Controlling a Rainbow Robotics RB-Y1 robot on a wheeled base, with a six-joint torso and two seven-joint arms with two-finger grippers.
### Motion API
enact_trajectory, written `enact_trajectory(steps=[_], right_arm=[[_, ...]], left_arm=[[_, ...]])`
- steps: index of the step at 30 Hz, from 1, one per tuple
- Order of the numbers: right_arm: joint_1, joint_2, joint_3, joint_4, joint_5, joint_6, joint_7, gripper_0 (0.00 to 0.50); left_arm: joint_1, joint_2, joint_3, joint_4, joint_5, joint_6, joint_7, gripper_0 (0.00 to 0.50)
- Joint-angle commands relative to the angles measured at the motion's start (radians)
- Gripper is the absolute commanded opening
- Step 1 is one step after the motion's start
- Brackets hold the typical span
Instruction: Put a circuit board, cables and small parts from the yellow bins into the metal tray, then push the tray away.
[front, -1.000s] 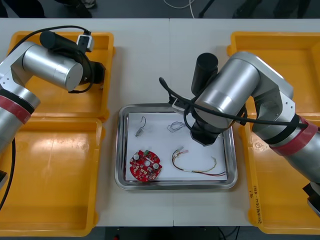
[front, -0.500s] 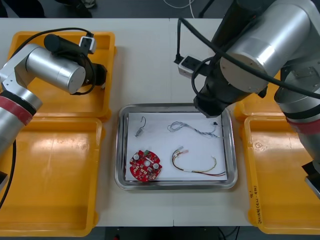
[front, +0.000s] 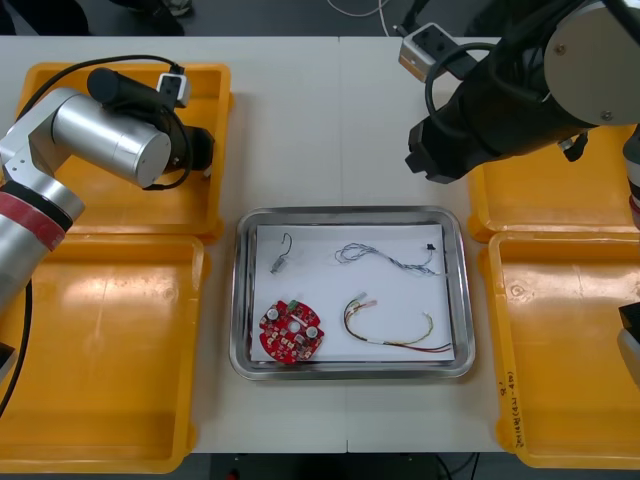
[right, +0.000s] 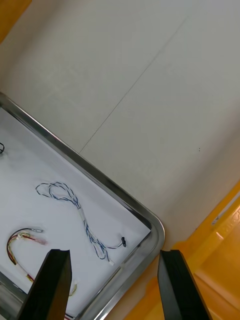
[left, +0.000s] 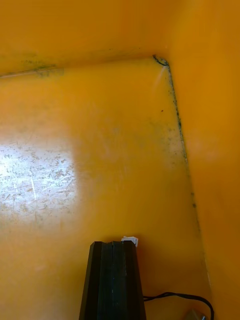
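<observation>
Four items on white-lined shiny metal tray (front: 237, 300), front view: round red circuit board (front: 292, 331), twisted blue-white cable (front: 390, 257), red-yellow cable (front: 392, 328), small metal part (front: 279, 263). Right wrist view: right gripper (right: 114, 257) fingers apart, empty, above tray corner. Left wrist view: left gripper (left: 112, 247) fingers pressed together in scuffed yellow bin (left: 75, 125); white connector (left: 130, 241) possibly pinched.

Yel bins (front: 100, 340), red circ. board (front: 291, 333), blu/wht twisted cable (front: 390, 258), red/yel cable (front: 385, 325), tray (front: 320, 290) white inside.

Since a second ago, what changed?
The right gripper, open, rose from the metal tray and withdrew past its far edge, leaving the twisted blue and white cable lying inside. The left gripper, shut in its yellow bin, and the round red circuit board stayed put.
</observation>
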Motion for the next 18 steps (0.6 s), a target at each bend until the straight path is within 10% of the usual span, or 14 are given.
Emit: enact_trajectory(steps=[1, 18], right_arm=[[-0.005, -0.082, -0.078, -0.051, -0.033, 0.004, -0.088, 0.500], [0.183, -0.232, -0.306, -0.079, 0.005, 0.004, -0.150, 0.500]], left_arm=[[-0.032, 0.003, 0.037, -0.037, 0.023, 0.062, 0.067, 0.000], [-0.031, 0.024, 0.170, -0.112, 0.038, 0.237, -0.019, 0.001]])
